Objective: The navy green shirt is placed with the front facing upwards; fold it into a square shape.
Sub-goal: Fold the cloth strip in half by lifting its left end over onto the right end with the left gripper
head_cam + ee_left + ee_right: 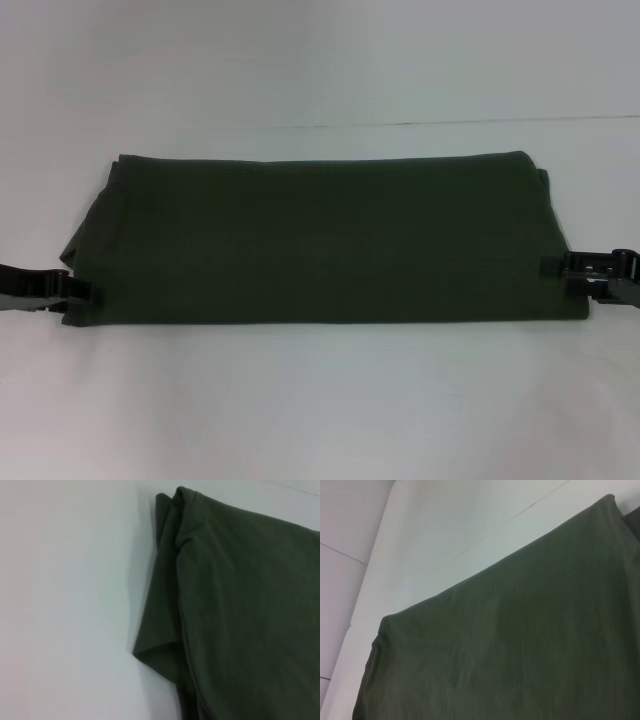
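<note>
Dark olive cotton, the navy green shirt (320, 240), lying across the middle of the white table (320, 400) as a wide, flat band, plain side up, no print showing. Soft, light, limp; likely to sag and slide on itself, layers loose at the left end where a sleeve fold sticks out. Left gripper (82, 291) at the near left corner, right gripper (562, 270) at the right edge, both touching cloth; pinched or spread, cannot tell. Best grasped at the short ends, through all layers, low to the table.
</note>
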Available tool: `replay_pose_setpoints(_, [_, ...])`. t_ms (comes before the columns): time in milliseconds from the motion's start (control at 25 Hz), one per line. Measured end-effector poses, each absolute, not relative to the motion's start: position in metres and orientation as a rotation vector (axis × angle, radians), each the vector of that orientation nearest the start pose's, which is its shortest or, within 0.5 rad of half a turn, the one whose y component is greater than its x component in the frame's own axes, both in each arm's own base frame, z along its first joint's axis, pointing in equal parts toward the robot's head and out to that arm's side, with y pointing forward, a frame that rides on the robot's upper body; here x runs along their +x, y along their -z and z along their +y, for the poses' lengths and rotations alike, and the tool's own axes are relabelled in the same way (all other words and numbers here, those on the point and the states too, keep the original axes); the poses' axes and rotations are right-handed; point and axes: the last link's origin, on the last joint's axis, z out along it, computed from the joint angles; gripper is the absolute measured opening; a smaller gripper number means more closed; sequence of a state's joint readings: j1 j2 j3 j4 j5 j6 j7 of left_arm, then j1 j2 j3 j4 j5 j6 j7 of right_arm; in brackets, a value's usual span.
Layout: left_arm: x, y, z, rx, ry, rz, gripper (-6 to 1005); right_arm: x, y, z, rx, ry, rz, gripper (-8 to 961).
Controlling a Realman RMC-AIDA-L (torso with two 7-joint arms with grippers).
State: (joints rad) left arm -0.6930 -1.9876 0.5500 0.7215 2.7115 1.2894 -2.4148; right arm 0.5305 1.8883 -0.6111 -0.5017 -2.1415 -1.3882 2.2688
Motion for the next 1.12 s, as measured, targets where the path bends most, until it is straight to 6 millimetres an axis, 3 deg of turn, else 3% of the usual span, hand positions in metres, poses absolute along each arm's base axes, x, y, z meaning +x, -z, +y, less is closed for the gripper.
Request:
replay_pose_setpoints(240, [-0.3265, -0.0548, 0.3817, -2.046, -0.001, -1.657, 478, 0.3384, -0.0551, 0.3425, -2.069, -0.584, 1.877, 796])
replay_pose_setpoints(440, [-0.3268, -0.0525, 0.3809, -2.042, -0.001, -1.669, 552, 0.3388, -0.0543, 0.3424, -2.070, -0.576, 1.876, 796])
replay_pose_setpoints(1120, [-0.3209, -0.0465, 0.3822, -2.065, 0.003, -1.687, 544, 0.3384, -0.0533, 0.3421, -2.074, -0.577, 1.876, 796])
